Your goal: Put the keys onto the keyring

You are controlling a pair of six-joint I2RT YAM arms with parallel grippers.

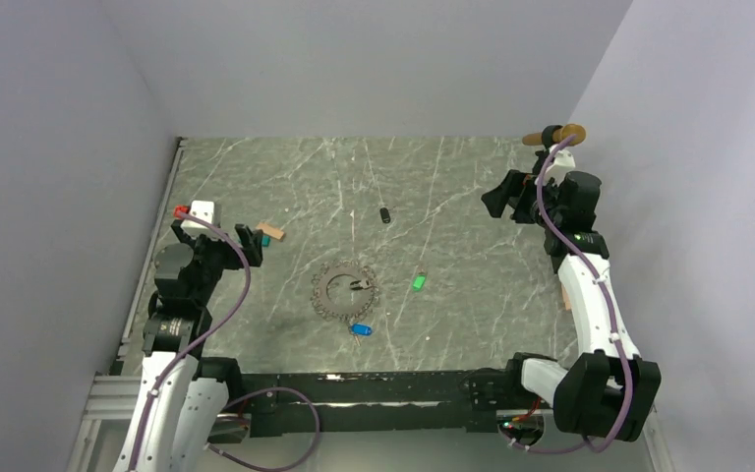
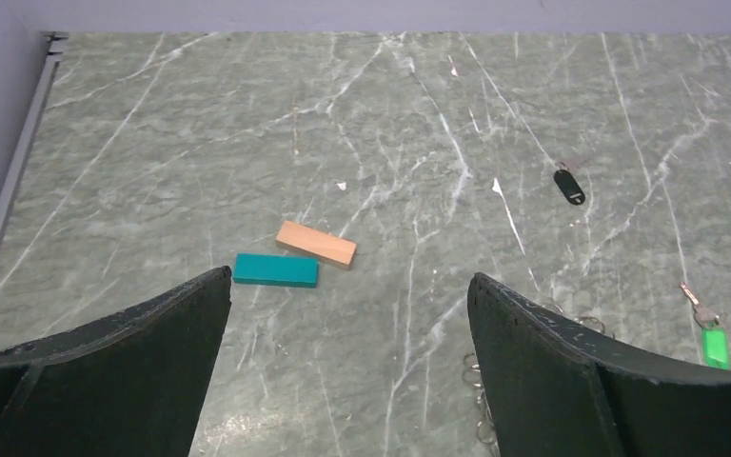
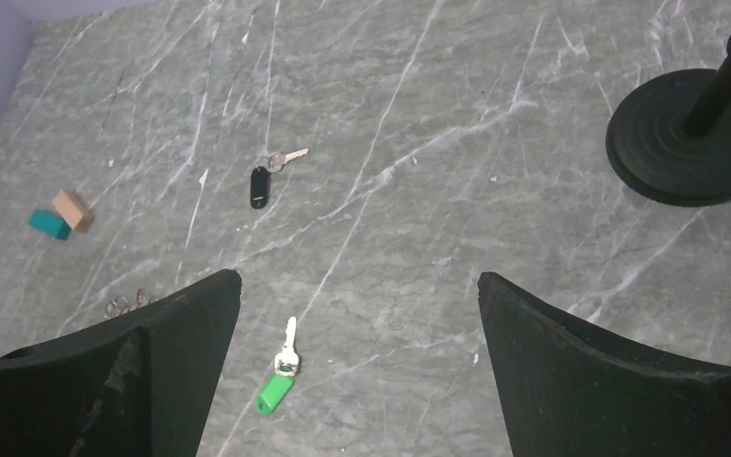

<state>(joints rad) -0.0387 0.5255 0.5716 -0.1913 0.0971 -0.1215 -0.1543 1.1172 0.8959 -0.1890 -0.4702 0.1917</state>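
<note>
The left gripper (image 2: 349, 278) hangs over the left side of the table (image 1: 472, 197), jaws spread wide and holding nothing. Ahead of it lie a teal block (image 2: 276, 269) and a tan block (image 2: 317, 245), both rectangular and matte, touching at one corner (neither belongs to the task).

The keyring (image 1: 345, 290) lies flat near the table centre. It is a thin dark metal ring fringed with small metal loops, giving it a toothed outline. It is judged stiff, and likely to slide on the smooth, marble-veined surface unless it is braced.

The blue key (image 1: 360, 329) lies just beside the ring's near edge. A black-tagged key (image 1: 384, 214) lies well apart, toward the far side. The green key (image 1: 418, 282) lies to the right of the ring, clear of it: a glossy plastic tag with a short bright metal blade.

Both tagged keys are judged light, rigid and low-lying. Take hold across the narrow sides of the plastic tag, which gives more thickness than the blade.

The right gripper (image 3: 357, 278) hovers over the right far side, fingers parted and empty, near a round black base (image 3: 690, 138).
</note>
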